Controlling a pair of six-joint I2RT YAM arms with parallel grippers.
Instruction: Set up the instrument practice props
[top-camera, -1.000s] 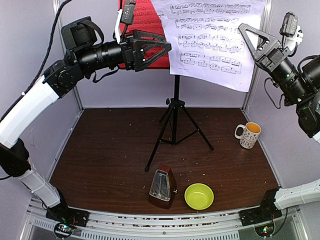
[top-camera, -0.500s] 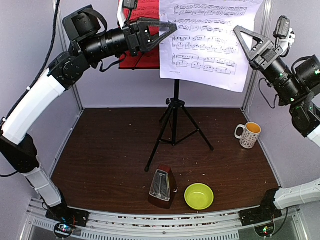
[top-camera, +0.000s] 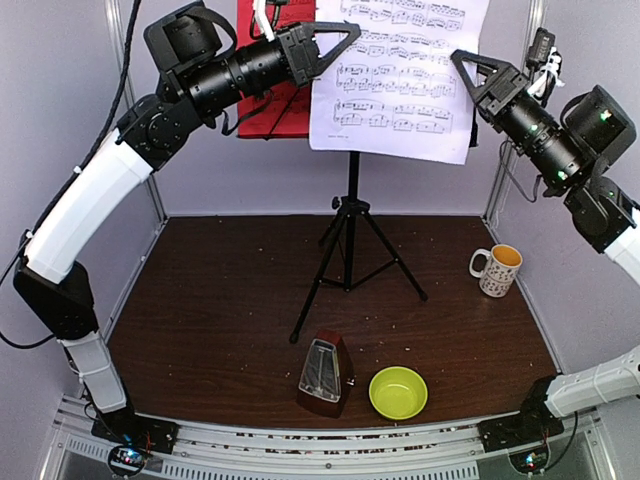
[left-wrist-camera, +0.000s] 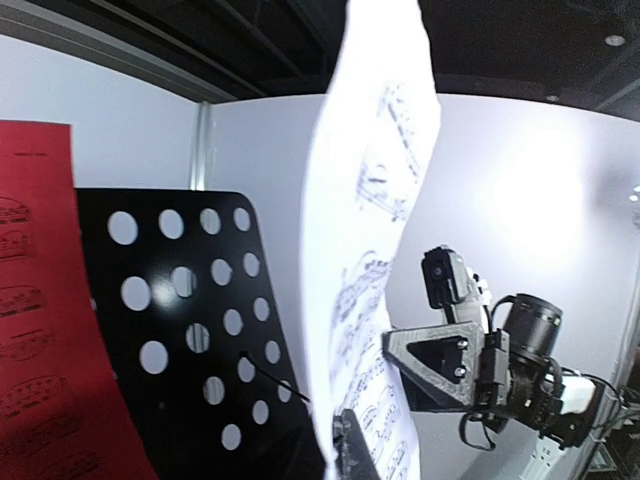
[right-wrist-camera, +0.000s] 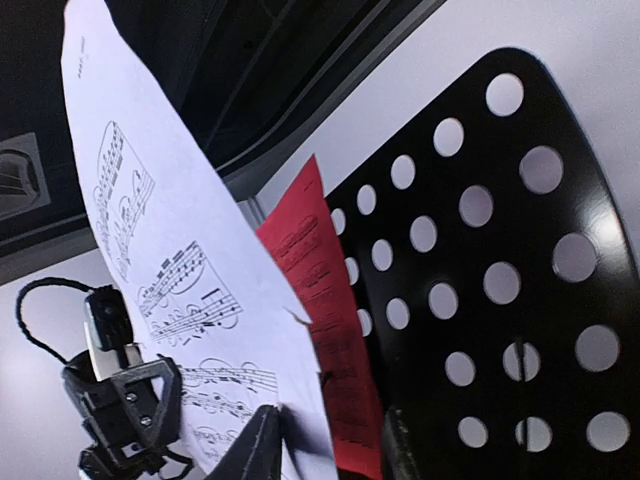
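Roughly midway, by the look of it: red sheet (top-camera: 290, 120) already against the desk of the music stand (top-camera: 352, 190), white sheet (top-camera: 400, 80) aloft before it, clamped at its left edge in the closed left gripper (top-camera: 345, 35). Right gripper (top-camera: 460, 60) fingers apart at the opposite edge, perhaps brushing paper, though hard to tell. Left to do: seating that sheet.
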